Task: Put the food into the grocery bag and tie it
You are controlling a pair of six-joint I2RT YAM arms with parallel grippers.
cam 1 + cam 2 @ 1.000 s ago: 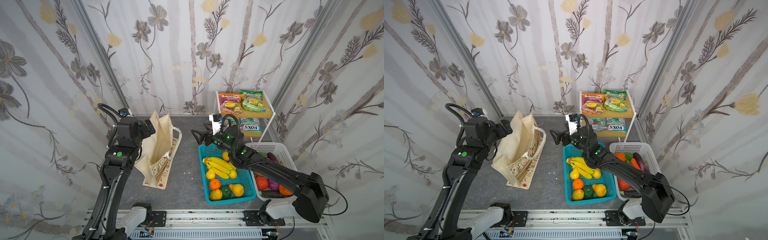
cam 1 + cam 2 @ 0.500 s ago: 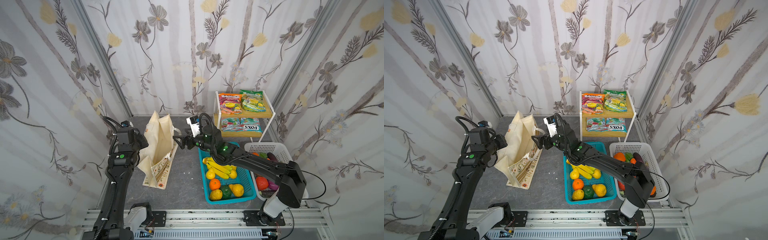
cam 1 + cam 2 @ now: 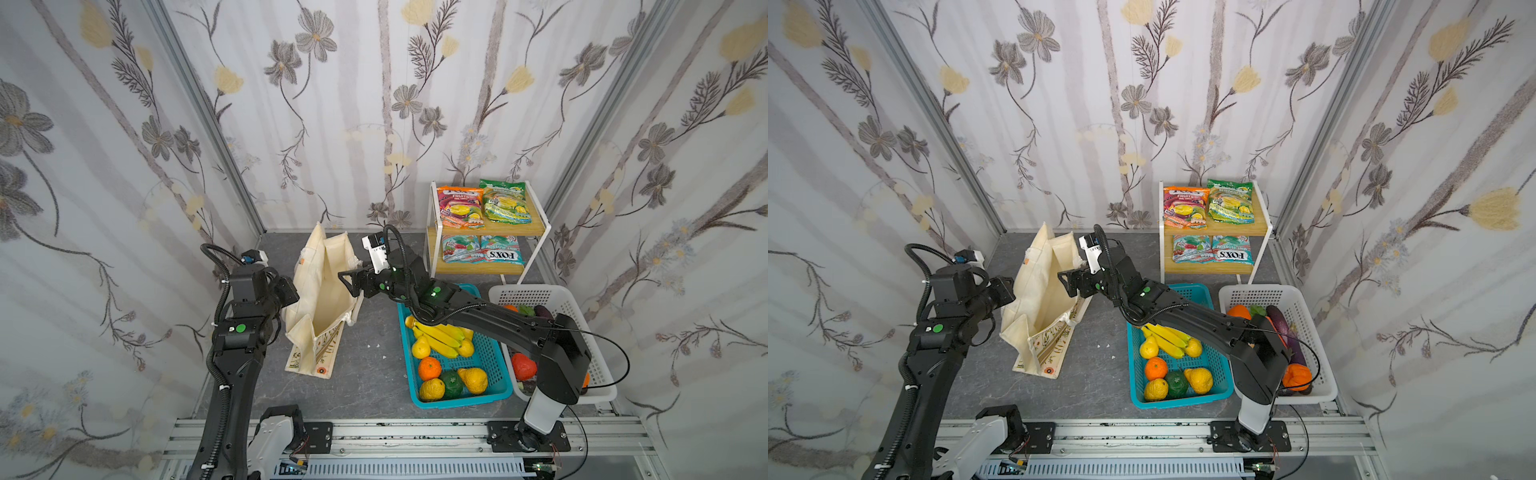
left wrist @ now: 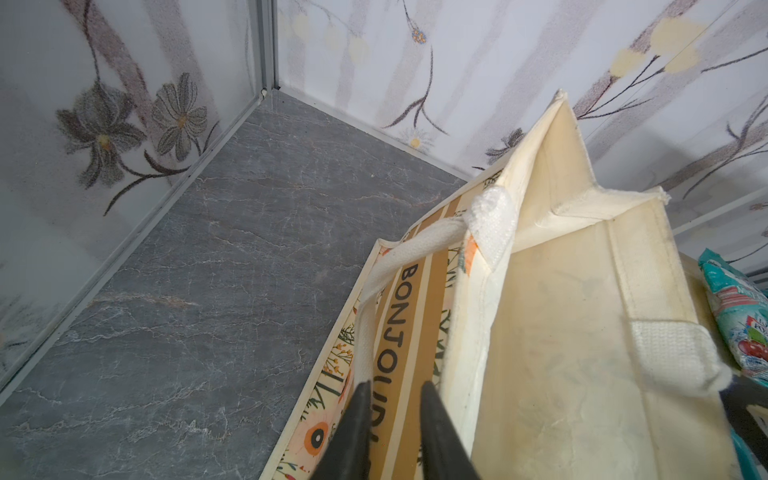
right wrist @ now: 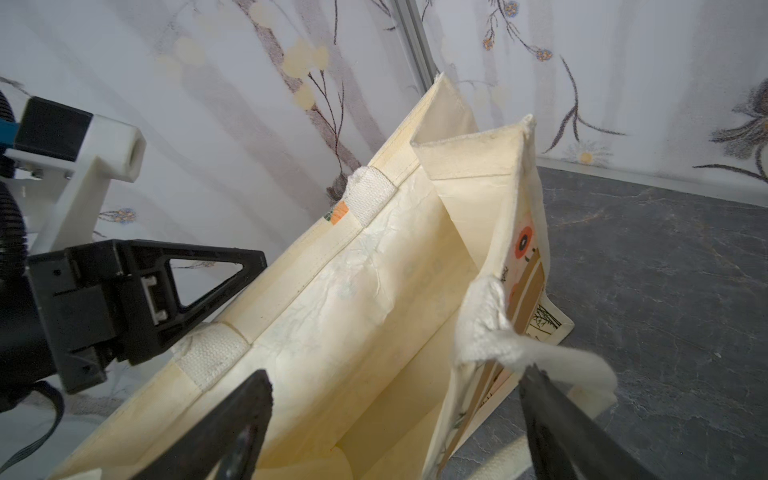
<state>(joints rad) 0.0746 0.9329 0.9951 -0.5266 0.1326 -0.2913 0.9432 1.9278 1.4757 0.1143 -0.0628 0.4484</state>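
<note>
Right wrist view shows grocery bag (image 5: 374, 311) empty, food (image 3: 438, 334) unpacked, right fingers (image 5: 232, 424) splayed astride its rim, left fingers (image 4: 357, 424) narrowly parted, hold unclear.

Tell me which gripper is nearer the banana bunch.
Right. The right gripper is at the grocery bag, on the side toward the banana bunch; the left gripper is at its opposite side.

Two teal packets (image 3: 500, 251) lie on the rack's lower shelf (image 3: 478, 268). On the table (image 3: 374, 374), a white basket (image 3: 536, 295) beside a blue basket (image 3: 490, 361) holds vegetables (image 3: 523, 366).
</note>
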